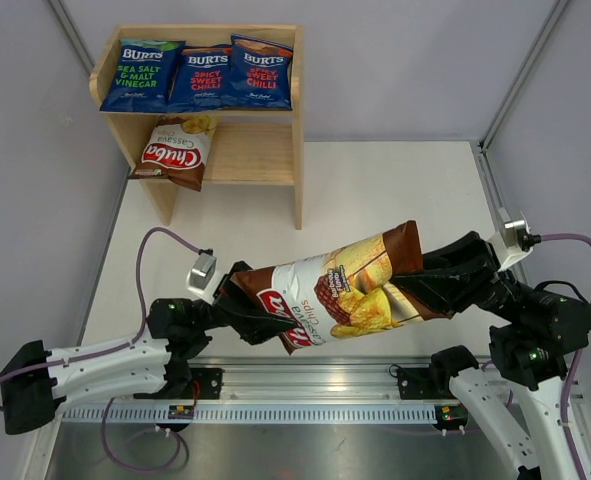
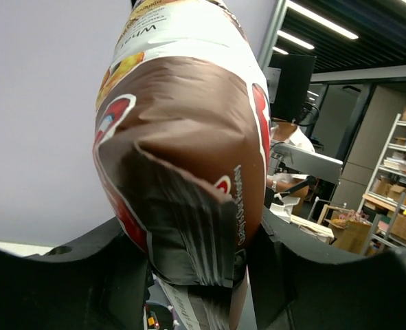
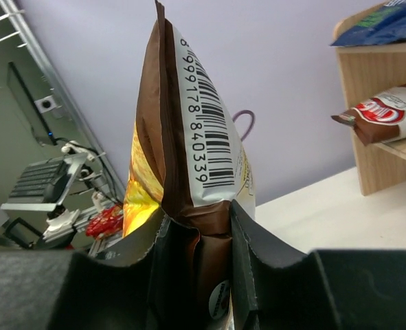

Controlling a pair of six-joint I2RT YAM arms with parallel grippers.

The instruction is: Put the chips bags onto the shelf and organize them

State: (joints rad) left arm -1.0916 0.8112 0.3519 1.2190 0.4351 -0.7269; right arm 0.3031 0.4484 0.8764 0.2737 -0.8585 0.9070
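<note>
Item 1, far left: shelf [image 1: 260, 150], light wood, two tiers, standing at the back of the table [image 1: 395, 200]

- Top tier, left to right: sea-salt Burts bag [image 1: 141, 74], first chilli Burts bag [image 1: 201, 78], second chilli Burts bag [image 1: 262, 72]. All three lie flat, side by side with edges touching or slightly overlapping, and fill the tier.
- Lower tier: shelved Chuba bag [image 1: 177, 150], at the left end, tilted, with its lower corner hanging past the board's front edge. The rest of this tier is bare wood.

Item 2, near left: left gripper [image 1: 247, 302]. Its fingers press on both sides of the folded brown end of the held bag. In the wrist view that end fills the gap between them, so it reads as a pinch.

Item 3, near centre: held Chuba bag [image 1: 340, 290], brown and cream, lifted off the table and stretched lengthwise between the two arms, well apart from the shelf.

Item 4, near right: right gripper [image 1: 422, 290], clamped on the brown end seal beside the barcode.

Status: four of five bags shelved. Left to do, by judgement: carry the held bag to the free part of the lower tier beside its twin, and perhaps square up the overhanging one
</note>
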